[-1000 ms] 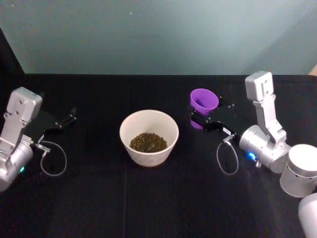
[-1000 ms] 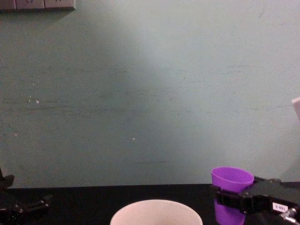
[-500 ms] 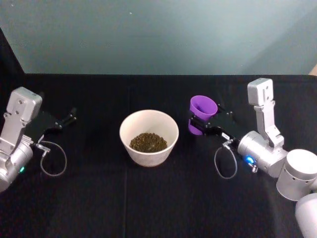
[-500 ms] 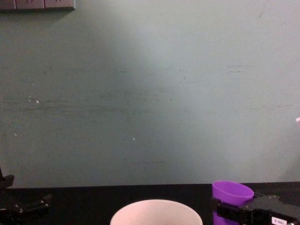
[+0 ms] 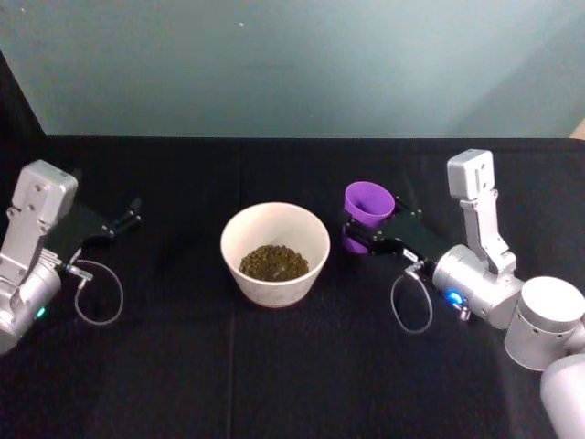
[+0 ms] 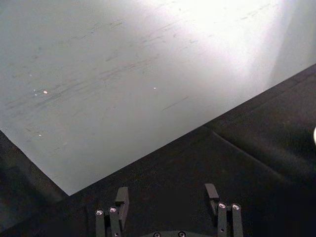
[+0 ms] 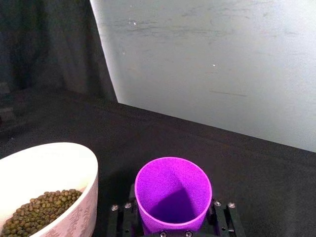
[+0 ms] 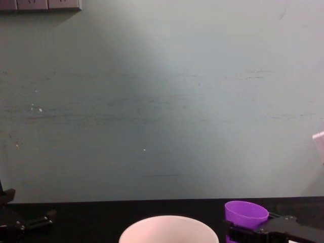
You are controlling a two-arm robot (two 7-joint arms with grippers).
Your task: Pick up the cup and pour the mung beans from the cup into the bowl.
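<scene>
Bowl (image 5: 275, 252): sitting nearest me at table centre, and I am seeing mung beans (image 5: 273, 262) already lying inside.

Cup (image 5: 367, 215): standing upright at the bowl's 3 o'clock, just beside it, looking empty in the right wrist view.

Right gripper (image 5: 363, 227): pinching the cup around its lower body. I am judging the step to be setting it down; I am advising a level, slow descent before letting go.

Left gripper (image 5: 128, 218): parked at 9 o'clock, fingers spread, holding nothing.
</scene>
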